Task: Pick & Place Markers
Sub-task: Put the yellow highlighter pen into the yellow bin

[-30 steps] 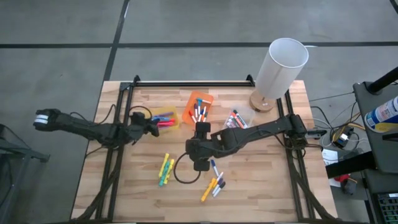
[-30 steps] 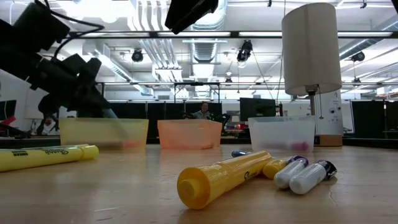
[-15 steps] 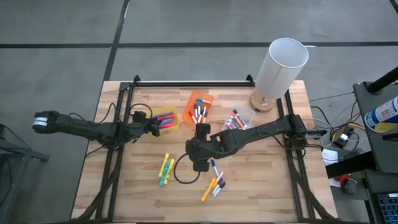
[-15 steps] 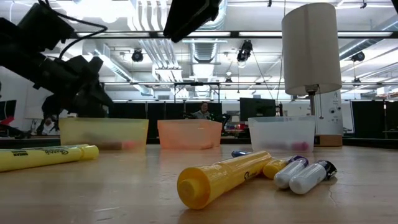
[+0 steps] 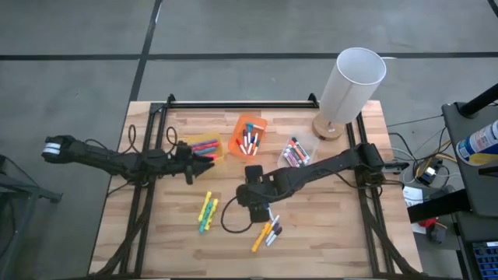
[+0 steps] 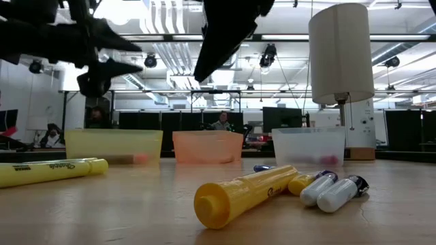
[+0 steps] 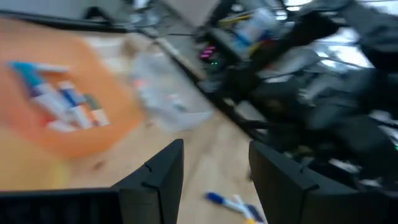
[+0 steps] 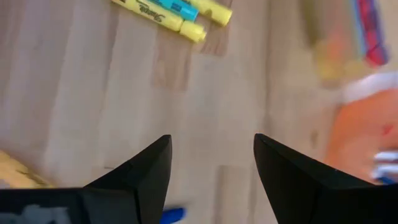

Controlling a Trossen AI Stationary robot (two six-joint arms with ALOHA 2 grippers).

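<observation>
Loose markers lie flat on the wooden table in two groups: yellow and green ones (image 5: 208, 211), and a yellow, blue and white group (image 5: 268, 229) closer to the near edge. More markers lie in the yellow bin (image 5: 204, 148), the orange bin (image 5: 249, 134) and the clear bin (image 5: 296, 152). My left gripper (image 5: 201, 158) hovers level and open beside the yellow bin, nothing between its fingers (image 7: 214, 155). My right gripper (image 5: 254, 207) slants down, open and empty (image 8: 211, 149), above the table just beyond the near group.
A white lamp (image 5: 348, 85) stands at the table's far right corner. A black cable loop (image 5: 232, 218) lies between the two loose marker groups. Bare wood stretches along the near edge and the near left.
My left gripper has come up out of the yellow bin, tipped from pointing down to level, and opened. My right gripper has sunk toward the table and shifted a little toward the near edge, above the near marker group. The blue marker my left gripper held now lies in the yellow bin.
</observation>
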